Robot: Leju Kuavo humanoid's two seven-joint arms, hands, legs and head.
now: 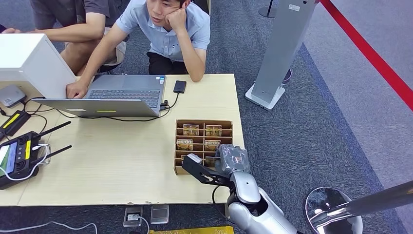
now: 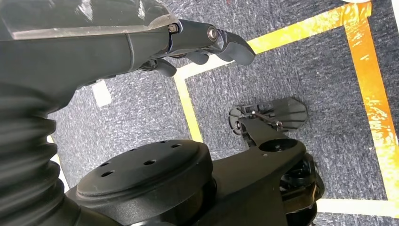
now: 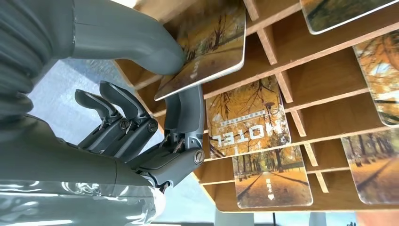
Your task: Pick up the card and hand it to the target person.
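Right hand (image 3: 141, 117): closest to the lens in the right wrist view, its thick grey thumb lies on the printed face of a card (image 3: 207, 52) and a dark finger presses up from underneath, so the fingers (image 3: 188, 113) are clamped on it; the remaining fingers are curled in beside them.
Card: tilted, one corner lifted clear of the wooden dividers, its far end still over a slot of the card rack (image 3: 301, 52). It shows an autumn tree print.
Card rack: a brown box (image 1: 203, 124) with rows of compartments, standing on the counter (image 1: 112, 165) near its right edge; several more cards of the same print lie in its slots, one reading MOTEL (image 3: 247, 123).
Right arm: in the head view the silver arm rises from below and the hand (image 1: 214, 165) sits over the rack's near row.
Left hand (image 2: 197, 47): hangs over grey carpet with yellow tape lines, fingers curled in, nothing in them.
Person (image 1: 165, 34): seated at the counter's far side, one hand on a laptop (image 1: 117, 95), a small black device cabled to it just beside it.
Counter's left side: a black remote controller (image 1: 19, 156) with antennas.
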